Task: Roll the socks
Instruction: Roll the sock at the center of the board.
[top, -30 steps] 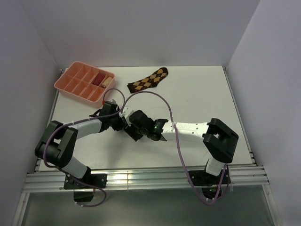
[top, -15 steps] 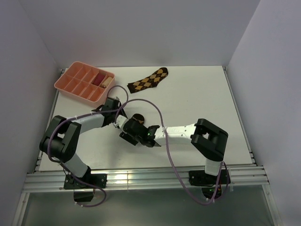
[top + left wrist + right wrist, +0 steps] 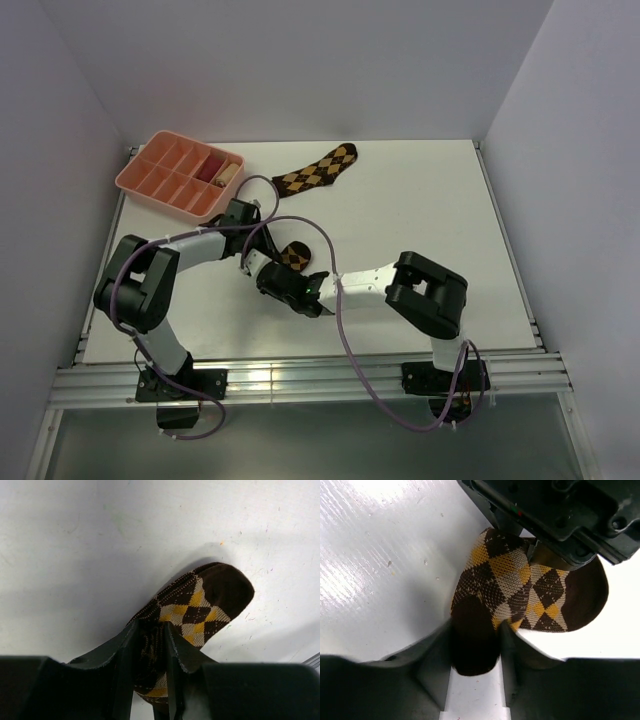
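A pink compartment tray (image 3: pixel 125 181) sits at the table's far left corner, with a reddish and a beige roll (image 3: pixel 220 170) in its right-hand compartments. Purple cables (image 3: pixel 343 330) loop over both arms, which meet near the middle of the table and hide part of what they hold.

The far sock (image 3: pixel 318 170), brown with tan diamonds, lies flat just right of the tray, well apart from both grippers. The near sock (image 3: pixel 294 256) lies between the two grippers. The left gripper (image 3: pixel 150 630) is clamped on one end of it, with the dark toe sticking out beyond the fingers. The right gripper (image 3: pixel 476 630) has its jaws pressed against both sides of a dark folded end.

The table (image 3: pixel 430 200) is white and lightly scuffed, enclosed by plain pale walls (image 3: pixel 300 60).
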You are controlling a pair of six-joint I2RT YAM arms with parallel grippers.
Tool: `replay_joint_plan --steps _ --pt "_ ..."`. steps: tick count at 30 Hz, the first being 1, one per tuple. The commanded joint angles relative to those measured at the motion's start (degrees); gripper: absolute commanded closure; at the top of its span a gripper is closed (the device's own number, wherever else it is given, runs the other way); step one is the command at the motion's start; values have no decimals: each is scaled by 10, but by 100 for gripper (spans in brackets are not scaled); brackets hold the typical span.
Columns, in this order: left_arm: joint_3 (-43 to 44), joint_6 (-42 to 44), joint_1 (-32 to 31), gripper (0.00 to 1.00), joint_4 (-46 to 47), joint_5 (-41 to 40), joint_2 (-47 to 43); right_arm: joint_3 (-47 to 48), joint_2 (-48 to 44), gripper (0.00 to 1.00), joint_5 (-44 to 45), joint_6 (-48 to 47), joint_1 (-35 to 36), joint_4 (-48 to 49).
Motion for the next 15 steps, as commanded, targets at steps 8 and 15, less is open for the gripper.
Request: replay_joint_plan --steps 8,15 --pt "13 49 1 57 -23 4 -11 17 -32 95 -198 50 -42 -41" --pt "-26 1 41 45 24 9 -88 27 -28 100 -386 95 -122 -54"
